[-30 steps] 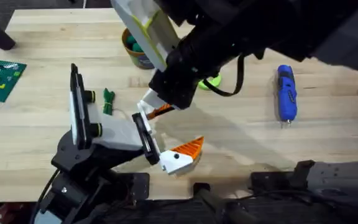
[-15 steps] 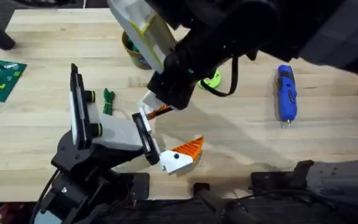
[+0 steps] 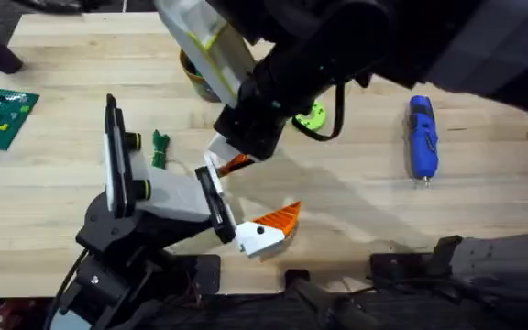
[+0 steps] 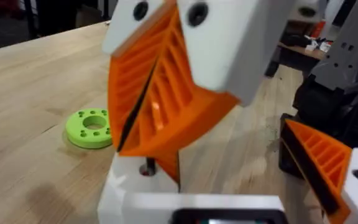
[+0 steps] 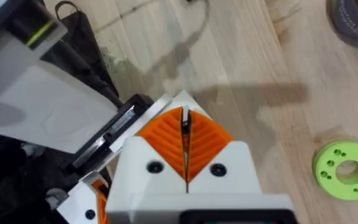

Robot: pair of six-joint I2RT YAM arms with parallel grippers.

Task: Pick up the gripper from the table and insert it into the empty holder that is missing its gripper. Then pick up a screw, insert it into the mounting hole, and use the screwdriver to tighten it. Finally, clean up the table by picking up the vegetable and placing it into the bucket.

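Right pincer apparently clamping screw at holder; long axis unclear

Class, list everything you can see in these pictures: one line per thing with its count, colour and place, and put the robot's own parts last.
Holder: one, white and black, near left of table.
Wedge: one, orange with white base, beside the holder.
Screwdriver: one, blue, right side.
Disc: one, green, centre.
Vegetable: one, green, behind the holder.
Bucket: one, yellow-rimmed, far centre, partly hidden.
Circuit board: one, green, left edge.
Table: one, light wood.
Right gripper: white with orange pads, shut, at the holder.
Left gripper: white with orange pads, open.
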